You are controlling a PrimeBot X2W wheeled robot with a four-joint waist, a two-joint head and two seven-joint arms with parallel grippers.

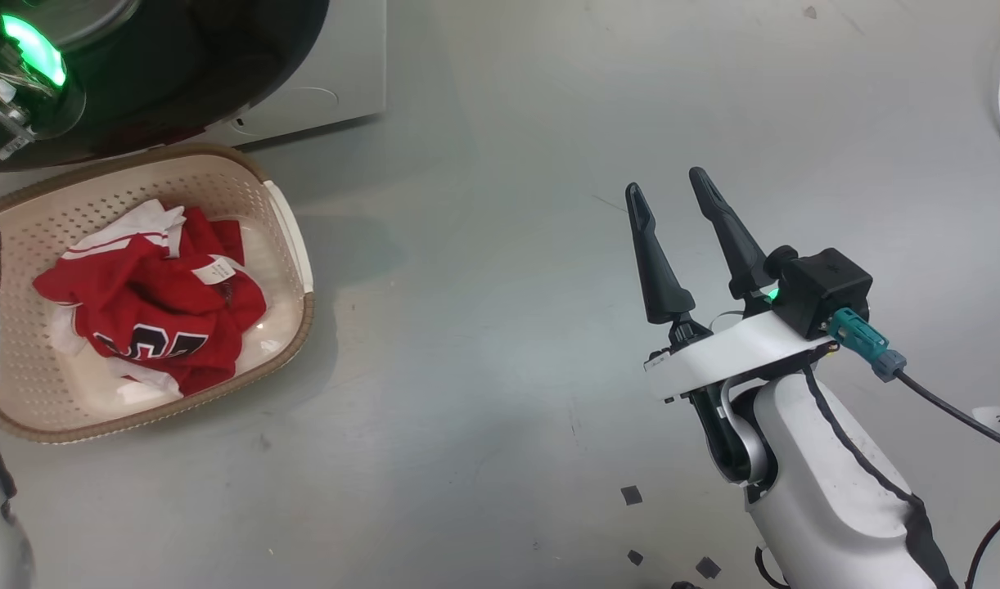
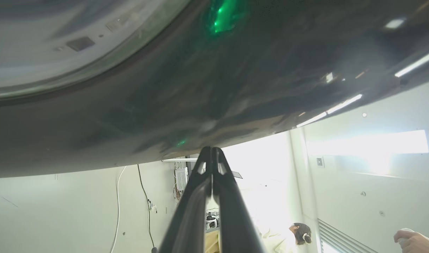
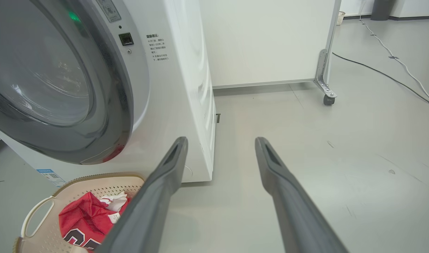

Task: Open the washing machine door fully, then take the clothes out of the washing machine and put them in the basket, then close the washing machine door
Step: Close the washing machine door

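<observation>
A lab-like test space, not a home: the washing machine [image 3: 172, 88] stands on a plain grey floor [image 3: 305, 158] beside a white wheeled partition [image 3: 267, 38]. Loose cables [image 3: 376, 71] trail across it, and small tape squares [image 1: 631, 495] mark it.

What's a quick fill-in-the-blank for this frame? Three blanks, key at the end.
1. The basket holds ____ clothes.
2. The left gripper is ____, its tips by the black rim of the washing machine door.
3. The right gripper hangs ____ above the floor, holding nothing.
Missing words: red; shut; open.
</observation>
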